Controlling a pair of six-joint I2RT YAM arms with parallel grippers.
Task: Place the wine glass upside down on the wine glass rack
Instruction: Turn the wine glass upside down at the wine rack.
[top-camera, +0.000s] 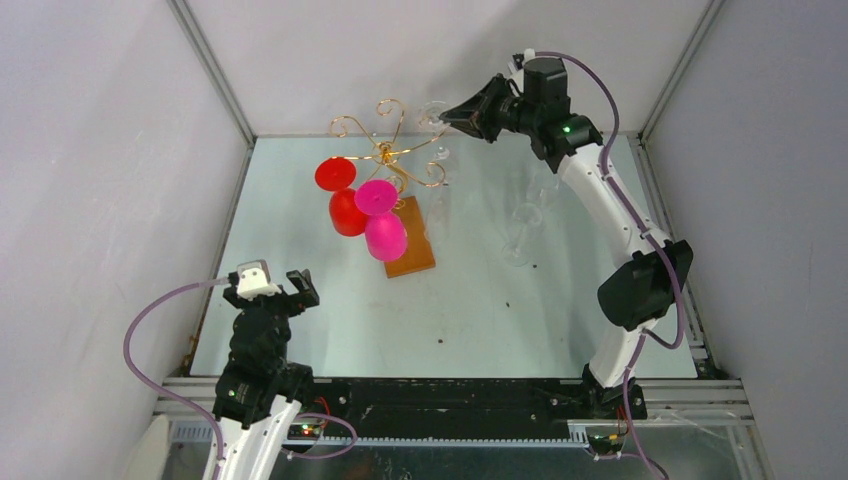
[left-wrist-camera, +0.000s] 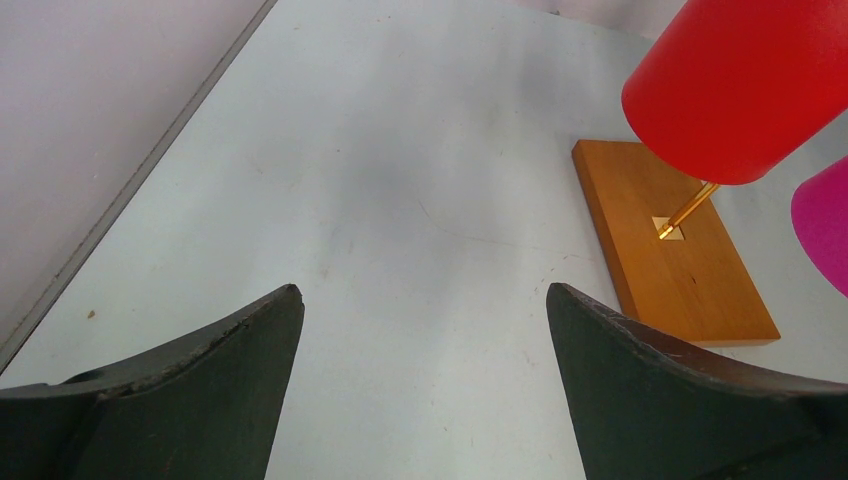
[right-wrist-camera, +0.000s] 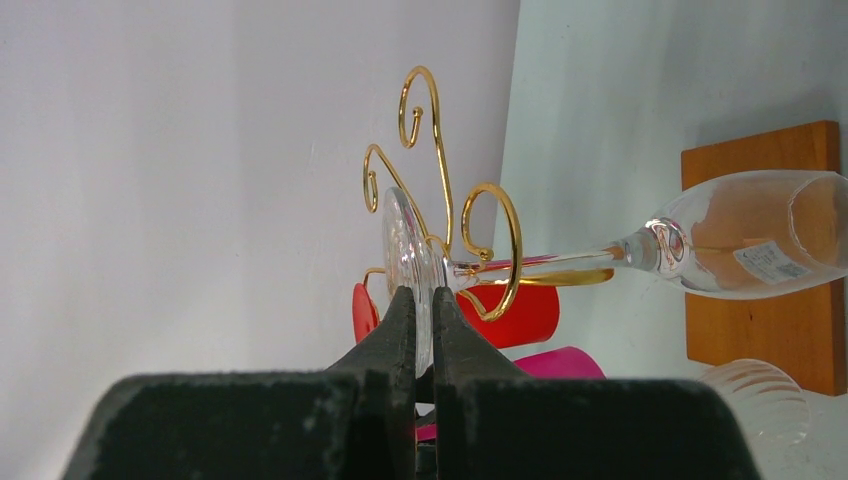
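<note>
A clear wine glass (right-wrist-camera: 745, 235) hangs upside down, its round foot (right-wrist-camera: 403, 245) uppermost at the rack's back right. My right gripper (right-wrist-camera: 418, 295) is shut on the rim of that foot, high over the table (top-camera: 447, 115). The glass stem crosses one curled arm (right-wrist-camera: 500, 250) of the gold wine glass rack (top-camera: 385, 150); I cannot tell whether it rests on it. The rack's wooden base (top-camera: 412, 245) lies below. My left gripper (top-camera: 275, 285) stands open low at the near left, with only table between its fingers (left-wrist-camera: 425, 300).
A red glass (top-camera: 345, 205) and a pink glass (top-camera: 383, 225) hang upside down on the rack's left side. Two more clear glasses (top-camera: 520, 225) stand on the table right of the rack. Walls close in the back and both sides.
</note>
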